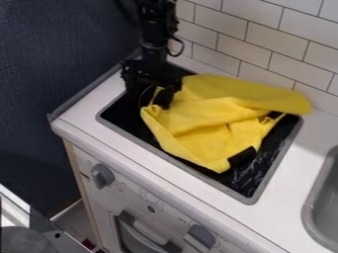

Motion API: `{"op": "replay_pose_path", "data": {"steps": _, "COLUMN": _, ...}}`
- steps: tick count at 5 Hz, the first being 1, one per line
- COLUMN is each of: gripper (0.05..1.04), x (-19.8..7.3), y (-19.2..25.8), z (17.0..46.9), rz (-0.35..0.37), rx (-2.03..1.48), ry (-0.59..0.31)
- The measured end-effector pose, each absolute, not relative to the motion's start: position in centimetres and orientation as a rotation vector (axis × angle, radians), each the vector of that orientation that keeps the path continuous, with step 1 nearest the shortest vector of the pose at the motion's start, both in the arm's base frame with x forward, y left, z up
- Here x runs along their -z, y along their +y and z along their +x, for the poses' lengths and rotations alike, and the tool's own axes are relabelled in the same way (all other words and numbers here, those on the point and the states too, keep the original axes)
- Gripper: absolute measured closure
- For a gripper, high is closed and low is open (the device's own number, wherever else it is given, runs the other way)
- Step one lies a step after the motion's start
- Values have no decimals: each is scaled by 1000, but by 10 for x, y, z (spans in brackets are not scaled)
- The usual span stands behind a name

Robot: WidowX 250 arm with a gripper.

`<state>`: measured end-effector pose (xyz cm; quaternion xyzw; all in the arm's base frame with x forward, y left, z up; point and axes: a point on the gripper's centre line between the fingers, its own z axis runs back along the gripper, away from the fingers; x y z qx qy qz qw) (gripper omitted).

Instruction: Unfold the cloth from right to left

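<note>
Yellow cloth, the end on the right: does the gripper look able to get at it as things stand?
Probably yes, with a move across: the gripper is at the left edge of the cloth, whose right end lies uncovered. The tiled wall close behind may limit the approach.

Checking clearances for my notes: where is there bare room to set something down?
The white counter between stove and sink; a smaller stove patch between cloth and near right corner. Crowded: far left, where gripper and cloth meet.

The black arm point(155, 42) hangs from the top edge, its jaws downward and parted.
</note>
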<state>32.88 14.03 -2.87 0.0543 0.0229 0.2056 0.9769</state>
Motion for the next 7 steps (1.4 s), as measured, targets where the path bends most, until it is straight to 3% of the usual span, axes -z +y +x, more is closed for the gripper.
{"op": "replay_pose_path", "data": {"steps": 2, "gripper": 84, "x": 18, "y": 162, "z": 305, "rz": 163, "rx": -429, "ry": 85}}
{"op": "replay_pose_path", "data": {"steps": 4, "gripper": 84, "x": -21, "y": 169, "z": 303, "rz": 200, "rx": -461, "ry": 66}}
{"op": "replay_pose_path", "data": {"steps": 6, "gripper": 84, "x": -54, "y": 156, "z": 319, "rz": 175, "rx": -454, "ry": 63}}
{"op": "replay_pose_path", "data": {"steps": 7, "gripper": 84, "x": -58, "y": 130, "z": 335, "rz": 86, "rx": -354, "ry": 146}}
